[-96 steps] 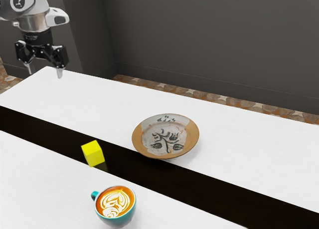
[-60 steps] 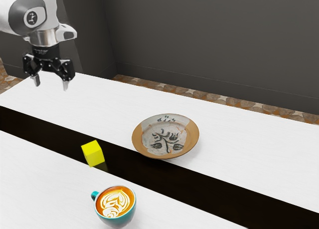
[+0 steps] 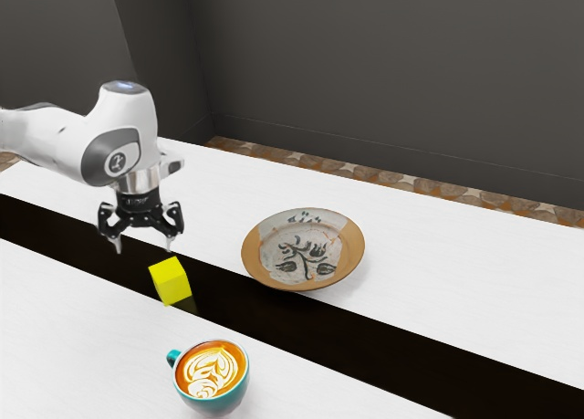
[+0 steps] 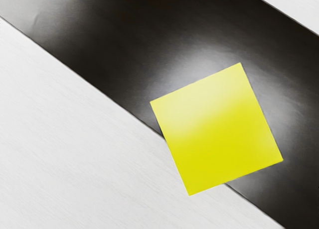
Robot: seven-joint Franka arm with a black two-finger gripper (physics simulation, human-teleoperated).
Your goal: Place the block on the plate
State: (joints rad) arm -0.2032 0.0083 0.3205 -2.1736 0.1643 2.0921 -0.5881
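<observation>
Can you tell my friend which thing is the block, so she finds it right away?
Look at the long white table with the wide black stripe running along it. On that stripe, near the round brown-rimmed plate with painted flowers, sits a small, plain, bright yellow cube. It's the only thing there with flat sides and corners; the plate and teal coffee cup are round.

No readable words, numbers or brand names, a small round emblem point(image 3: 117, 164) on the pale robot arm point(image 3: 128, 127), its dark figure too small to make out, faint light marks on the black collar point(image 3: 138, 203) below, illegible, dark painted marks on the plate point(image 3: 351, 247), none legible as writing
</observation>
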